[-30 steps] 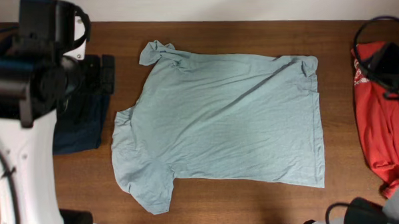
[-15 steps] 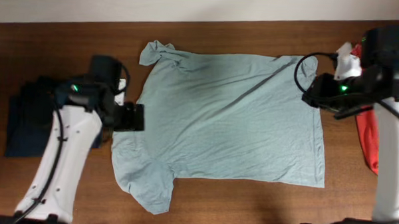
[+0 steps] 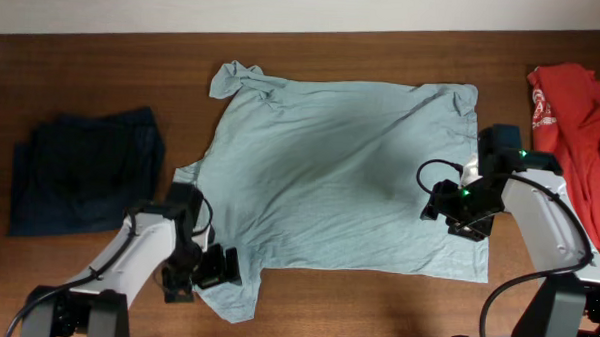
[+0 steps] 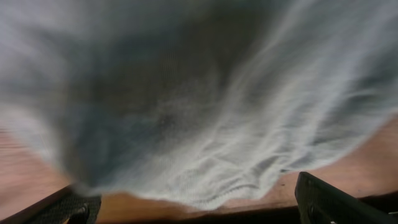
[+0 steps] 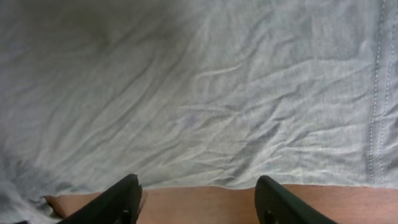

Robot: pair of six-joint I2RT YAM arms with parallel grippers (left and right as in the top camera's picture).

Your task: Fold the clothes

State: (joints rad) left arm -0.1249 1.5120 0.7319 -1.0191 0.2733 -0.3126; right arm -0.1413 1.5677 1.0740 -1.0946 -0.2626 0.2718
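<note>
Wide brown worktop point(image 3: 83, 81) across the whole overhead view, and spread over its middle is the big pale grey-blue T-shirt point(image 3: 330, 180), lying flat with the collar end to the left and the straight hem to the right. Its upper sleeve is crumpled at the top-left corner; the lower sleeve pokes out toward the near edge. Close by on the left, the dark navy garment point(image 3: 84, 181) sits in a rumpled heap. On the far right, the red shirt point(image 3: 581, 138) with white print lies partly out of frame, just clear of the T-shirt's hem.

Now the arms. The left gripper point(image 3: 221, 269) is down at the lower sleeve, and its wrist camera shows the jaws spread wide with blurred cloth ahead. The right gripper point(image 3: 441, 206) is over the T-shirt near the hem; its fingers point(image 5: 124, 199) stand apart, gripping nothing, the cloth edge just ahead.
</note>
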